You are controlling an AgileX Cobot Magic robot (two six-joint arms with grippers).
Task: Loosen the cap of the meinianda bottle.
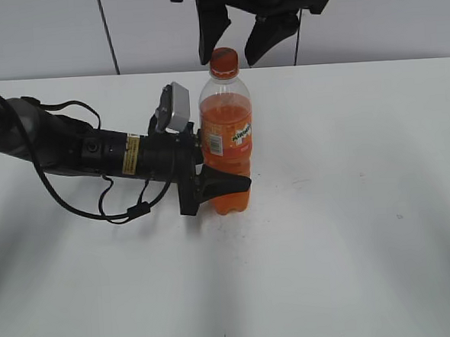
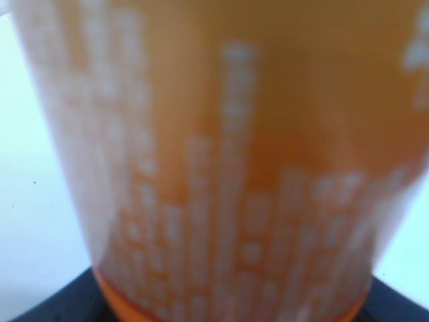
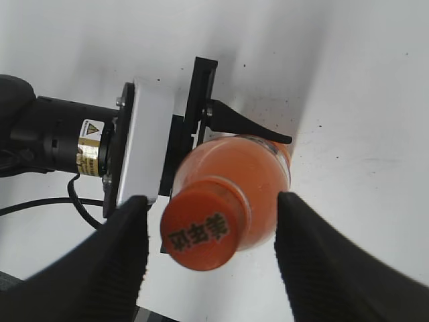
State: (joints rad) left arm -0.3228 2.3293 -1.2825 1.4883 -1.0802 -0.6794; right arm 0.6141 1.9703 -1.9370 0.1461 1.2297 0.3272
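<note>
The meinianda bottle (image 1: 227, 141) stands upright on the white table, full of orange drink. Its orange cap (image 1: 224, 61) is on the neck. My left gripper (image 1: 215, 186) lies low from the left and is shut on the bottle's lower body. The left wrist view shows mostly the blurred orange label (image 2: 228, 174) up close. My right gripper (image 1: 236, 39) hangs above, open, one finger on each side of the cap, not touching it. In the right wrist view the cap (image 3: 204, 229) with dark characters sits between the open fingers (image 3: 211, 231).
The white table (image 1: 365, 206) stretches round the bottle. The left arm and its cables (image 1: 79, 154) lie across the left side. A pale wall with a dark seam (image 1: 108, 34) stands behind.
</note>
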